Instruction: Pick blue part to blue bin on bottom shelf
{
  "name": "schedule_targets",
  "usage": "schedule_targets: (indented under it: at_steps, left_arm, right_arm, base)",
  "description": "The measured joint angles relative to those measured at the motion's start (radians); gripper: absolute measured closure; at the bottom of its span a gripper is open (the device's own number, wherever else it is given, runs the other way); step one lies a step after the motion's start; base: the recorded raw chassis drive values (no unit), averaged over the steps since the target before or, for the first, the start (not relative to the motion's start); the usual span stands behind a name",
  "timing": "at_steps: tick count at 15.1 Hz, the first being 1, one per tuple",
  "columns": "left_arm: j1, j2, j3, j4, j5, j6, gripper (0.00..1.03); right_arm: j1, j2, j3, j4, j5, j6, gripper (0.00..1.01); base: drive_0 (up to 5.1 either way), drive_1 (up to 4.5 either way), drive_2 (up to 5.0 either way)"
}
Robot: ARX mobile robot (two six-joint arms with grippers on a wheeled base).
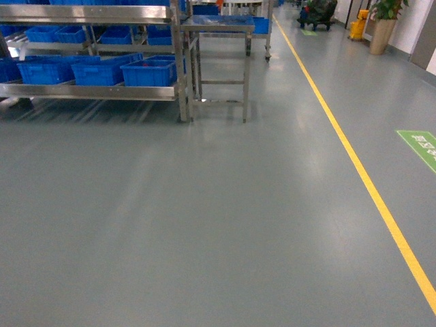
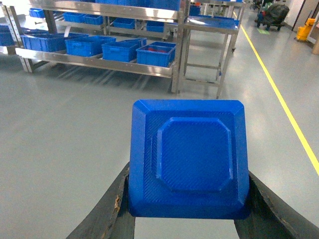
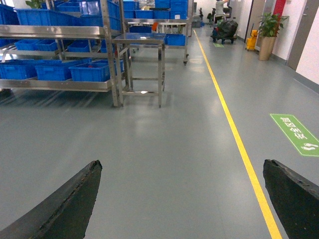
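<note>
Head view – rack: bottom shelf (image 1: 88, 91) far left, well apart from robot; open grey floor (image 1: 204, 225) between.
Head view – bins: 3 blue bins (image 1: 151, 72) counted on that level w/ a 4th cut off at the edge; more above, too cropped to count.
Head view – other: 1 small steel table (image 1: 218, 27) just beside rack's right end; 1 yellow floor line (image 1: 354, 157); 1 green floor sign (image 1: 421, 146). No arms visible here.
Left wrist view – left gripper (image 2: 187, 214): jaws closed against the sides of the blue part (image 2: 189, 159), 1 pc, square w/ raised centre panel; held off the floor, tipped up, square face toward camera.
Left wrist view – shelf: 4 bins in front row, nearest-right bin (image 2: 155, 54) shows sth red inside, unclear what.
Left wrist view – step advice: carry phase, est. early-mid. Keep part steady, grip firm while base drives; approach shelf square-on; pick target bin before lowering; clear table leg and rack post.
Right wrist view – right gripper (image 3: 184, 199): 2 fingers spread wide, nothing between them.
Right wrist view – background: 1 potted plant (image 3: 269, 30); 1 mop bucket (image 3: 250, 40), yellow; person far down aisle, too small to detail.
</note>
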Motion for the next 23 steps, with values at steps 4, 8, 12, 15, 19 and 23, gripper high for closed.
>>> schedule_targets:
  at_steps: [4,8,12,15,19,23]
  left_arm:
    - [0.000,0.004,0.000,-0.005,0.001,0.000,0.59]
    - [-0.001,0.003,0.000,0.002,0.001,0.000,0.59]
    - [0.000,0.003,0.000,0.000,0.000,0.000,0.59]
    - [-0.001,0.003,0.000,0.001,-0.001,0.000,0.59]
    - [0.001,0.003,0.000,0.002,-0.001,0.000,0.59]
    - [0.001,0.002,0.000,0.000,-0.001,0.000,0.59]
  right_arm:
    - [0.000,0.000,0.000,-0.003,0.000,0.000,0.03]
    - [0.000,0.000,0.000,-0.003,0.000,0.000,0.03]
    - [0.000,0.000,0.000,-0.005,0.000,0.000,0.03]
    - [0.000,0.000,0.000,-0.003,0.000,0.000,0.03]
    - [0.000,0.001,0.000,-0.005,0.000,0.000,0.03]
    - [0.000,0.000,0.000,0.000,0.000,0.000,0.03]
  base:
    - [0.1,4.27,-4.0]
    - [0.1,4.21,-4.1]
    - [0.0,4.13,-4.2]
    - [0.0,4.14,-4.2]
    - [-0.1,4.07,-4.2]
    - [-0.1,4.06,-4.2]
